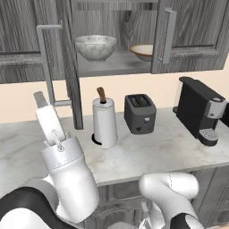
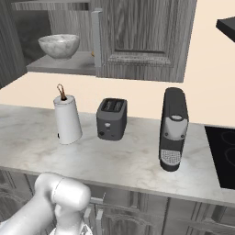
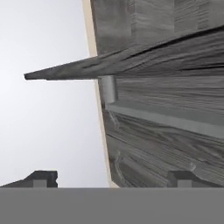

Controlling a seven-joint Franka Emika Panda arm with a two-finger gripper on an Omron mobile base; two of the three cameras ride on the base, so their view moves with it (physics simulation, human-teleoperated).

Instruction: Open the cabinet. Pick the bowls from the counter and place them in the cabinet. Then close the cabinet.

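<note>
Tan bowl [image 1: 143, 50] half hidden behind the cabinet door [image 1: 188, 36], while hand view catches gripper [image 3: 114, 178] jaws spread wide.

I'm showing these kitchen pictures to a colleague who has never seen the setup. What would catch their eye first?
Probably the open cabinet above the counter, with both bowls already on its shelf: the speckled grey-white bowl to the left and the tan bowl to the right, partly behind the right door. Next, the row on the counter below: paper towel roll, dark toaster, black coffee machine.
</note>
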